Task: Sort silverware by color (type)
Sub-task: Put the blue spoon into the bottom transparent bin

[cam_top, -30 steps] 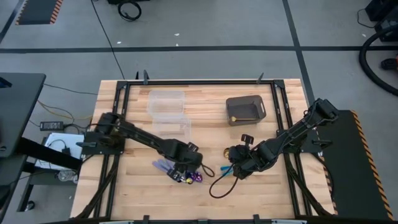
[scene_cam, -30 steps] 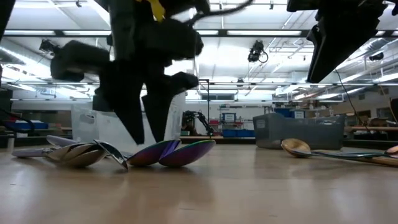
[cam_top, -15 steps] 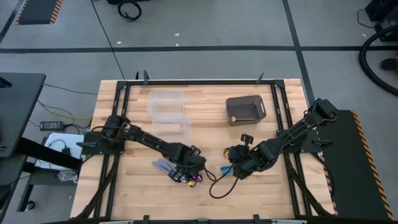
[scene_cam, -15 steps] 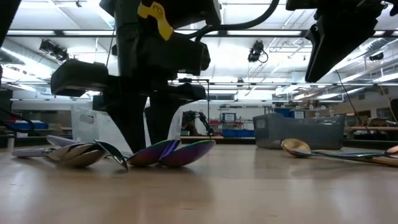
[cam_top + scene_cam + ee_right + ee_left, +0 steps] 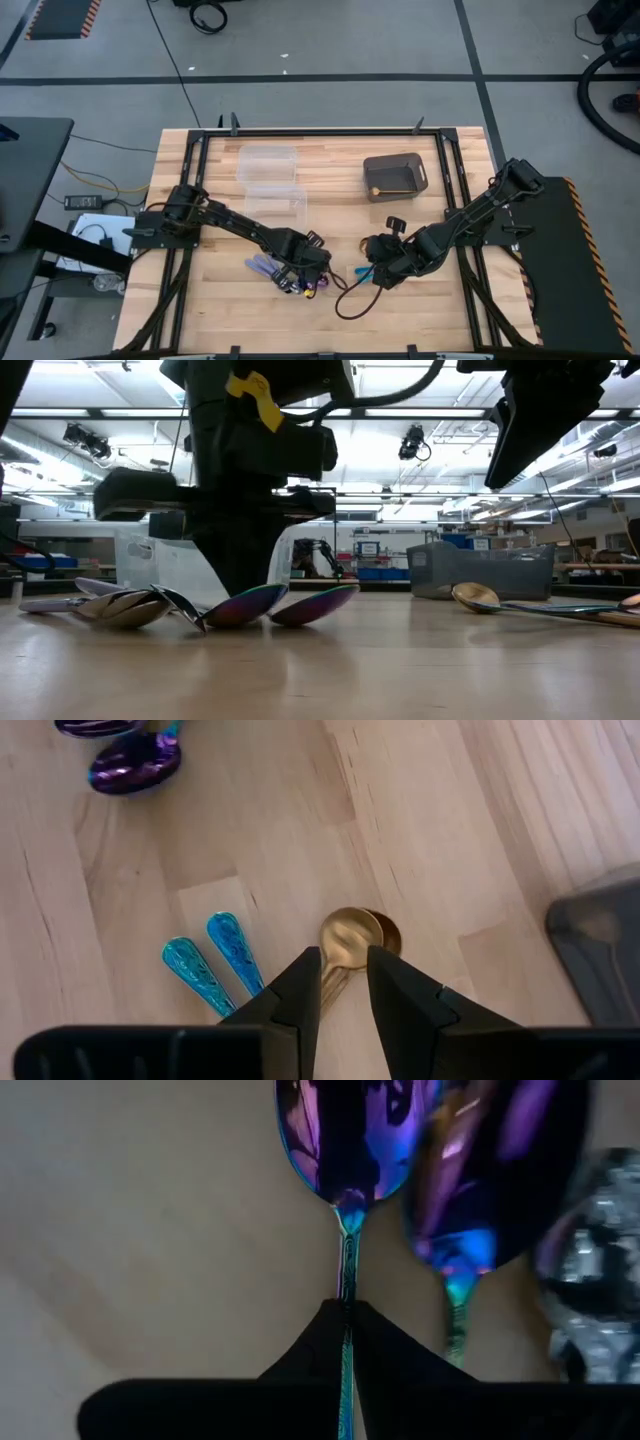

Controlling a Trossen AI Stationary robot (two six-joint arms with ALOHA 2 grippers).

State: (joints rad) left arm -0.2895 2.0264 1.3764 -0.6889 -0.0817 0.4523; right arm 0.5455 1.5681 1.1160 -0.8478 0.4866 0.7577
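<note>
My left gripper (image 5: 303, 272) points down at the near middle of the table, shut on a teal-handled spoon with an iridescent purple head (image 5: 345, 1140). A second purple-headed spoon (image 5: 490, 1170) and silver-headed, lavender-handled pieces (image 5: 125, 605) lie beside it on the wood. My right gripper (image 5: 342, 956) hovers open above gold spoons (image 5: 352, 932), which lie on the table between its fingers in the right wrist view. Two teal handle ends (image 5: 215, 960) lie next to them. My left gripper pinches the spoon's thin handle (image 5: 347, 1285) between its two fingers, a short way behind the head. The fingers come from above, pointing steeply down, and lie across the handle. The purple head (image 5: 315, 603) sits low at the table top, its tip tilted up.
Two clear plastic tubs (image 5: 270, 180) stand at the far middle left. A dark grey bin (image 5: 412, 165) with a gold piece (image 5: 385, 188) inside stands far right. A black cable loop (image 5: 350, 300) lies between the grippers. Bare wood lies toward the near edge.
My left gripper has shut: its fingers stood apart over the purple-headed spoons and are now together on one handle. It has sunk slightly. The head of the held spoon has shifted a little and tipped up.
</note>
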